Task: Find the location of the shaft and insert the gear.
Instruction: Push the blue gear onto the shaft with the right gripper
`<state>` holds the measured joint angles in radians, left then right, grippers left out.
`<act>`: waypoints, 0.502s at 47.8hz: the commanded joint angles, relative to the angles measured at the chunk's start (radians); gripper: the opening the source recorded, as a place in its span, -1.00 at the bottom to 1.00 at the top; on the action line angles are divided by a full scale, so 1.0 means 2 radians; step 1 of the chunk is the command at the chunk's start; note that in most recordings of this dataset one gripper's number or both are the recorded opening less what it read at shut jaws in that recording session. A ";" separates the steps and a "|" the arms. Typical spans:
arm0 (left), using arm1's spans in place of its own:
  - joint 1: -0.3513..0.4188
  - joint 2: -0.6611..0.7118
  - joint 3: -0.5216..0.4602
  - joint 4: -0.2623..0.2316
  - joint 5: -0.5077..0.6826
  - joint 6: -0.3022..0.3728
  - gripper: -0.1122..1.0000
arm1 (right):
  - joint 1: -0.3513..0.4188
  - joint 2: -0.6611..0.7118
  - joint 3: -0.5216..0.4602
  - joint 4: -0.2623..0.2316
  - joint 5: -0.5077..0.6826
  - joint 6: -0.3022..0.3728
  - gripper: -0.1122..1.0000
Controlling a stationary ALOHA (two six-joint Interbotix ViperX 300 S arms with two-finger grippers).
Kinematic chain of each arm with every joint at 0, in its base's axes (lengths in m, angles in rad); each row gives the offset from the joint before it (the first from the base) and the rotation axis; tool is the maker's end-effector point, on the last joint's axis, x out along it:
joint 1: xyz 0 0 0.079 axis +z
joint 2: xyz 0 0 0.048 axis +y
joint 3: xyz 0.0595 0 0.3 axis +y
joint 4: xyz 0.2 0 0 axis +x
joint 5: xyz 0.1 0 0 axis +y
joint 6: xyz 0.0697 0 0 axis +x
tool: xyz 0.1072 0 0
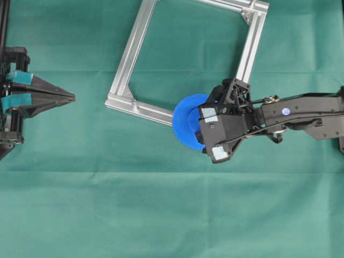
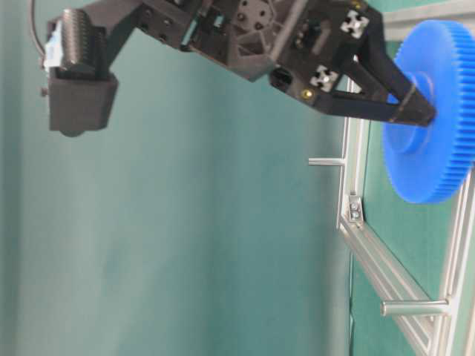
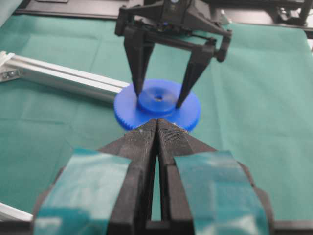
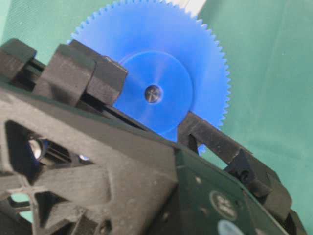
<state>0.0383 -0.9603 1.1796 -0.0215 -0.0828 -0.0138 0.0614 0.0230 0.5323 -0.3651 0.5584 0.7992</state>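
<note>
My right gripper points down, and its two black fingers are shut on the raised hub of the blue gear. It holds the gear flat over the right end of the near rail of the aluminium frame. In the right wrist view the gear fills the top, and a grey metal spot shows in its centre hole; I cannot tell whether that is the shaft. My left gripper is shut and empty at the far left, pointing at the gear.
The square frame lies tilted on the green cloth, with corner brackets. In the table-level view, thin grey pins stick up from its rails, apart from the gear. Green cloth lies open in front of the frame.
</note>
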 commanded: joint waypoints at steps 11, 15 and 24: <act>0.001 0.005 -0.008 -0.001 -0.002 -0.001 -0.79 | -0.001 0.005 -0.008 -0.002 -0.012 -0.001 0.43; 0.001 0.005 -0.008 -0.001 -0.002 -0.001 -0.79 | -0.001 0.007 -0.008 -0.002 -0.012 -0.002 0.43; 0.001 0.005 -0.008 -0.001 -0.002 -0.001 -0.79 | -0.001 0.012 -0.008 -0.002 -0.012 -0.005 0.43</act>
<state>0.0383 -0.9603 1.1796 -0.0215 -0.0844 -0.0138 0.0598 0.0568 0.5323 -0.3666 0.5400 0.7915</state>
